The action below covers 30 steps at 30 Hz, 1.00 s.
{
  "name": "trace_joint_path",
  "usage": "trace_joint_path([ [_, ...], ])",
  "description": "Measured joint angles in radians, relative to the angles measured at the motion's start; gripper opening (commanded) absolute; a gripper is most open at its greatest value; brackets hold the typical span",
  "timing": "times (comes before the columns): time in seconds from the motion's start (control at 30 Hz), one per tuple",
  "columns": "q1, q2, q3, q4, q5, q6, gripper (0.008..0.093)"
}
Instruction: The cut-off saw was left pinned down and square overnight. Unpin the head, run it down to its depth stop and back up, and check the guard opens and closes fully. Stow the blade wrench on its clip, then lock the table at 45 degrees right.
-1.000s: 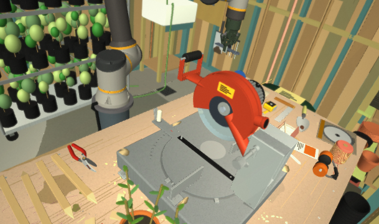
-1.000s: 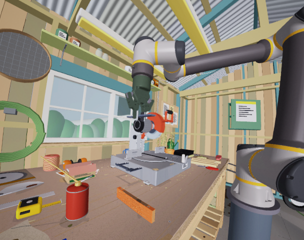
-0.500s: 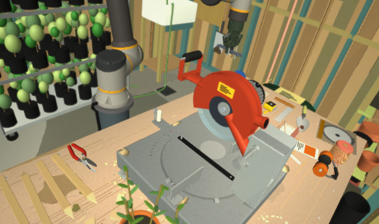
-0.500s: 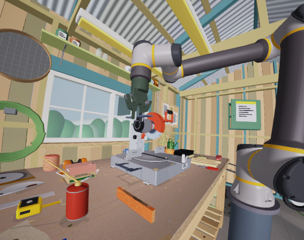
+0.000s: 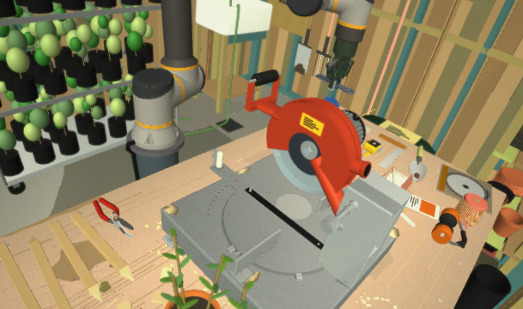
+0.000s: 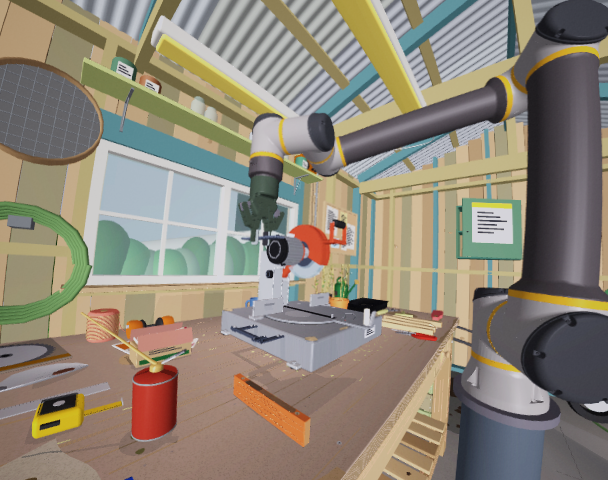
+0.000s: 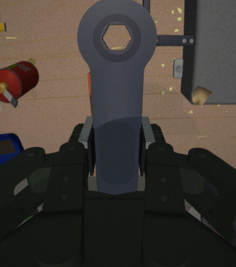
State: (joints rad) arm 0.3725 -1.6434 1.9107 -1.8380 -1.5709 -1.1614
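The grey blade wrench, a flat bar with a hexagonal hole in its round end, rests in my gripper, held by its handle end. My gripper hangs in the air just above and behind the saw's black motor housing. The cut-off saw sits mid-bench with its orange head raised and the handle at the top. The table's black slot runs straight across the round grey table. The wrench clip is not visible to me.
Behind the saw stand a plank wall and a rack of potted seedlings. My arm's base rises by the bench's far edge. A red oil can, an orange level, a tape measure and red pliers lie on the bench.
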Motion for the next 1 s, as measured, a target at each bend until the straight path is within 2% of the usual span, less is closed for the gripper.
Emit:
trace_joint_path([
  [0.27,-0.076,0.069,-0.066,-0.003,0.0,-0.096,0.008],
  [0.5,-0.114,0.11,-0.108,-0.002,0.0,-0.146,0.008],
  [1.0,-0.126,0.125,-0.124,-0.001,0.0,-0.163,0.008],
])
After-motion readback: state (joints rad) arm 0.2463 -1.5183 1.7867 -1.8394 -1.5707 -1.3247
